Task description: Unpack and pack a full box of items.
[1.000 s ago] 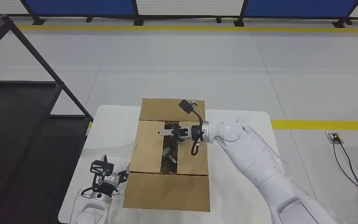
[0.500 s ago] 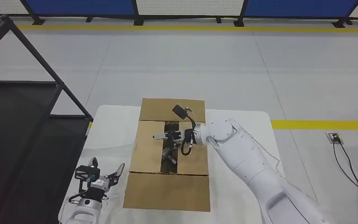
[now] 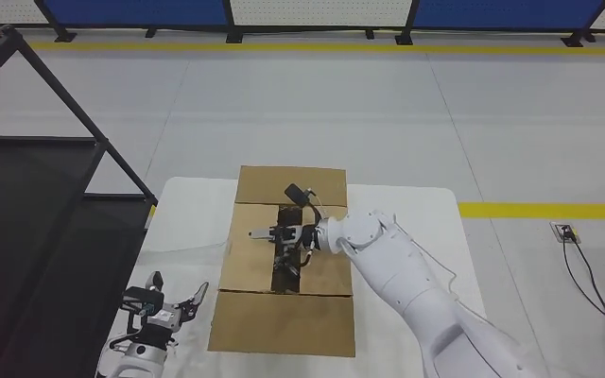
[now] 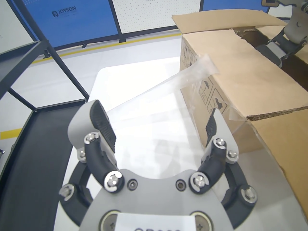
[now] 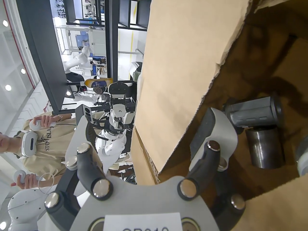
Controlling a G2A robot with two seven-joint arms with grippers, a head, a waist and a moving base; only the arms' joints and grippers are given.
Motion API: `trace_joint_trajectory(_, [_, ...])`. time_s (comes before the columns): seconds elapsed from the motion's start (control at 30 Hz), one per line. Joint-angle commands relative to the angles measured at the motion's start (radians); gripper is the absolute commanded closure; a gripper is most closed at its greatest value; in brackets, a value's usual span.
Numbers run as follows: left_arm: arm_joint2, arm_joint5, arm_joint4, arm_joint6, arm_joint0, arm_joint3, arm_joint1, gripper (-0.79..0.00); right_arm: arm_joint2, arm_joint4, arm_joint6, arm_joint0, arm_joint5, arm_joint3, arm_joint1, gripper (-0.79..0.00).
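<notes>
A brown cardboard box (image 3: 284, 321) stands in the middle of the white table, its top flaps parted over a dark gap (image 3: 286, 269). My right gripper (image 3: 260, 232) sits at that gap, open, its fingers straddling the edge of the left flap (image 5: 187, 61): one finger (image 5: 214, 131) is inside the box, the other outside. Dark metal cylinders (image 5: 252, 114) lie in the box. My left gripper (image 4: 156, 118) is open and holds nothing, low at the table's front left corner (image 3: 173, 300), beside the box.
A strip of clear tape (image 4: 192, 73) hangs loose from the box's left side over the table (image 3: 189, 217). A black shelf rack (image 3: 57, 236) stands to the table's left. Bare table lies left and right of the box.
My right gripper has moved left across the gap onto the left flap's edge. My left gripper has drawn back toward the table's front left corner, away from the box.
</notes>
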Motion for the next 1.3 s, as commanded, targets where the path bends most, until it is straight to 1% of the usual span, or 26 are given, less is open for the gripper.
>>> trace_joint_trajectory(0.0, [0.000,-0.001,0.001,0.004,0.003,0.000,0.000,-0.785,0.010,0.023,0.009,-0.002,-0.021,0.012,-0.006,-0.785])
trace_joint_trajectory(0.2, [0.001,-0.004,0.008,0.008,0.013,-0.004,-0.001,-0.785,0.056,0.101,0.046,0.002,-0.118,0.034,-0.008,-0.785])
trace_joint_trajectory(0.43, [-0.004,-0.011,0.023,0.019,0.039,-0.032,-0.001,-0.785,0.096,0.158,0.072,0.008,-0.175,0.026,-0.009,-0.785])
trace_joint_trajectory(0.63, [-0.011,-0.029,0.064,0.071,0.092,-0.098,0.001,-0.785,0.106,0.168,0.053,0.012,-0.188,0.001,-0.022,-0.785])
trace_joint_trajectory(0.73, [-0.011,-0.037,0.097,0.106,0.126,-0.142,0.002,-0.785,0.102,0.157,0.044,0.017,-0.197,-0.012,-0.032,-0.785])
trace_joint_trajectory(0.83, [-0.001,-0.034,0.147,0.124,0.144,-0.176,0.003,-0.785,0.097,0.142,0.022,0.021,-0.214,-0.016,-0.042,-0.785])
trace_joint_trajectory(0.97, [0.033,0.001,0.214,0.125,0.134,-0.193,0.000,-0.785,0.093,0.134,0.014,0.027,-0.225,-0.018,-0.056,-0.785])
trace_joint_trajectory(1.27, [0.105,0.063,0.248,0.076,0.057,-0.177,-0.010,-0.785,0.086,0.124,0.044,0.041,-0.267,-0.013,-0.084,-0.785])
